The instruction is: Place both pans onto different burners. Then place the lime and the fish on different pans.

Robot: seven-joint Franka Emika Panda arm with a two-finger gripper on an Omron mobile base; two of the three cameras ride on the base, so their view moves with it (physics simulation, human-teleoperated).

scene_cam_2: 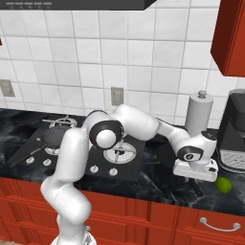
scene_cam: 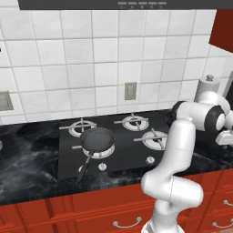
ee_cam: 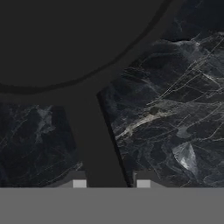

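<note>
The black pan's handle [ee_cam: 98, 144] sits gripped between the narrowed jaws on the marble counter [ee_cam: 175, 109].

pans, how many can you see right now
2. One pan sits on the front-left burner of the cooktop. The second pan lies on the marble counter right of the stove, its handle between the gripper's fingertips.

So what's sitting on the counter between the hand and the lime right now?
Nothing: in the right base view the stretch of dark marble counter between the hand and the lime is bare. The hand sits over the second pan's handle.
</note>
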